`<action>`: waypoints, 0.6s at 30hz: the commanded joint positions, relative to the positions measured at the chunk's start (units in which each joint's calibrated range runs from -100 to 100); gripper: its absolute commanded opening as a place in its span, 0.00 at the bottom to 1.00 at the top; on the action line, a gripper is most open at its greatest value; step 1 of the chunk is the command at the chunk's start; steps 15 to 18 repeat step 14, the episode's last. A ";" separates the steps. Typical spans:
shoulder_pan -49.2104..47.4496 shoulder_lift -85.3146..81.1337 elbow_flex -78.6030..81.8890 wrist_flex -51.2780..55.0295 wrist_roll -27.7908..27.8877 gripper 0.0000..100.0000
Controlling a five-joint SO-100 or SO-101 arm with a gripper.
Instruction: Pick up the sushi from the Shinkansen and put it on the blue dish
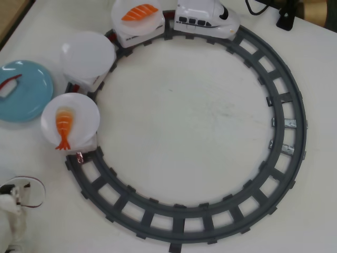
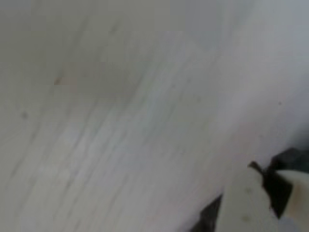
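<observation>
White bench: pale laminate surface, faint scuffs, carrying all items seen in the overhead view. No legible brand, label or writing on any item.

Dark grey plastic toy rail track: one closed ring of sleepered sections, occupying most of the bench.

White plastic toy Shinkansen: one train, rounded nose with black windshield and a row of small side windows, standing on the track at the top of the overhead view. Three cars trail behind it round the upper left arc, each topped by a round white plate.

Round white plates, count three:
- nearest the locomotive, carrying one orange, white-striped salmon piece;
- the middle plate, bare;
- the last plate, carrying one orange shrimp piece with a tail.

Round glossy light blue dish: one, on the bench outside the ring at the left edge, just beside the last plate. It holds the sushi, a dark red slab on a white rice block, lying towards the dish's left side, partly cut off by the frame edge.

Tool: a pale and black part shows at the lower right of the blurred wrist view, over bare bench. Whether the jaws stand wide or narrow cannot be told.
</observation>
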State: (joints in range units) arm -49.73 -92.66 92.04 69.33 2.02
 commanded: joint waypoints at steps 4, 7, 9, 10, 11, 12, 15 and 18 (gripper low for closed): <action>0.35 -5.26 0.84 3.84 0.44 0.03; 0.35 -5.43 0.84 3.92 0.44 0.03; 0.35 -5.43 0.84 3.92 0.44 0.03; 0.35 -5.43 0.84 3.92 0.44 0.03; 0.35 -5.43 0.84 3.92 0.44 0.03; 0.35 -5.43 0.84 3.92 0.44 0.03; 0.35 -5.43 0.84 3.92 0.44 0.03; 0.35 -5.43 0.84 3.92 0.44 0.03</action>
